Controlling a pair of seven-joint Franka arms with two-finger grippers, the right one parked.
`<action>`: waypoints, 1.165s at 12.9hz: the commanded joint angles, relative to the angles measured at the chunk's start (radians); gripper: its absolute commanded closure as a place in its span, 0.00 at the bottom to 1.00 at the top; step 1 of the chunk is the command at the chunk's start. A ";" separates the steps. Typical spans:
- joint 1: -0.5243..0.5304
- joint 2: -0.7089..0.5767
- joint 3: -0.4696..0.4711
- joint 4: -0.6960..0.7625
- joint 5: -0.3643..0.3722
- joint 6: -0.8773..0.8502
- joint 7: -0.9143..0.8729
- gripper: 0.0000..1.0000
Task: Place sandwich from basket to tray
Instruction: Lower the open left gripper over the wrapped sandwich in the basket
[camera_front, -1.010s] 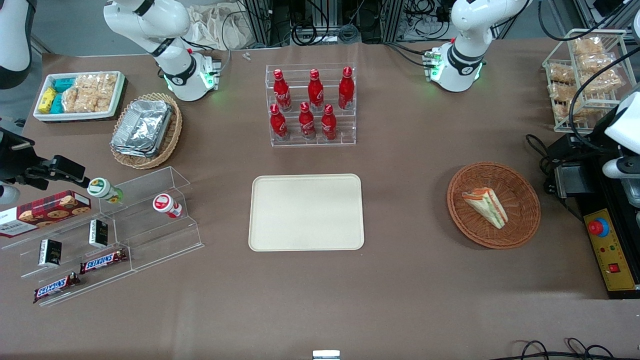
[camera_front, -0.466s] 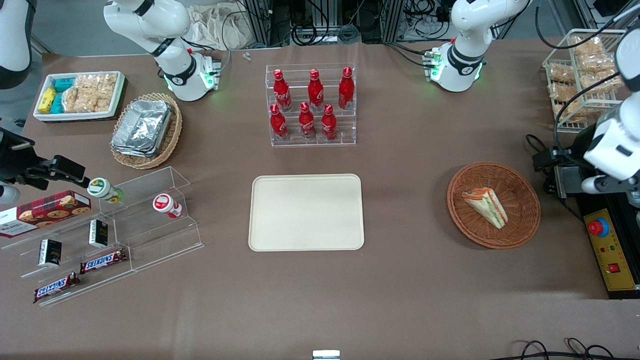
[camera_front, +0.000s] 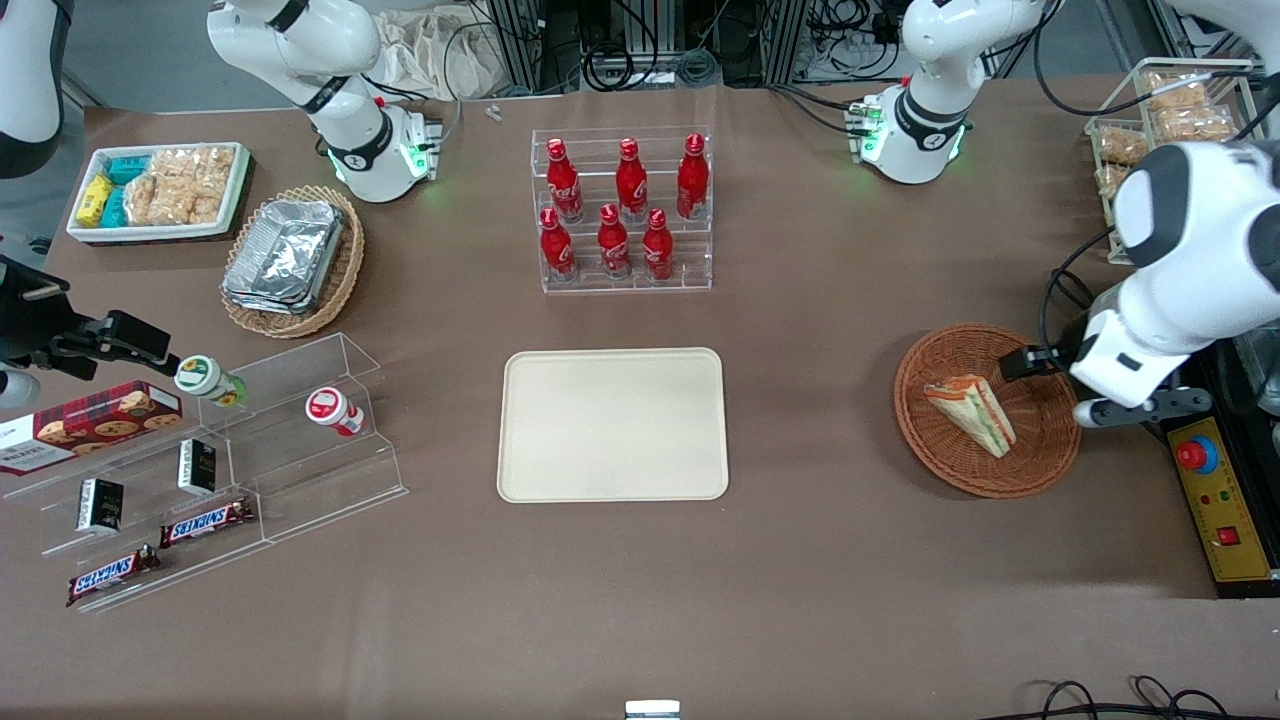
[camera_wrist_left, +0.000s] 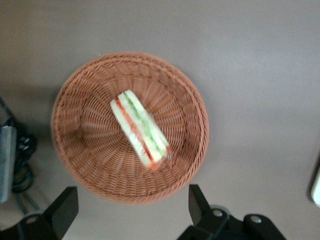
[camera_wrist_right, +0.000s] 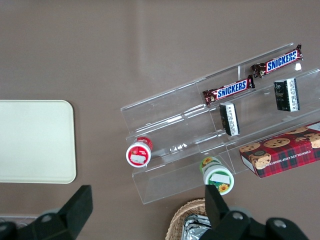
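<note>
From the front, we are hovering our gripper (camera_front: 1040, 385) over the basket (camera_front: 987, 409) rim, approaching; next we need to descend onto the sandwich (camera_front: 972, 411) lying inside. The tray (camera_front: 613, 424) is waiting nearer the parked arm's end. From the left wrist, our fingers (camera_wrist_left: 64, 210) are spread wide, the sandwich lying between them but apart.
</note>
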 joint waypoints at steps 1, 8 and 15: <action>0.008 -0.012 -0.002 -0.146 0.009 0.180 -0.089 0.02; 0.008 0.176 0.006 -0.186 0.201 0.368 -0.371 0.02; 0.008 0.241 0.029 -0.183 0.271 0.428 -0.496 0.33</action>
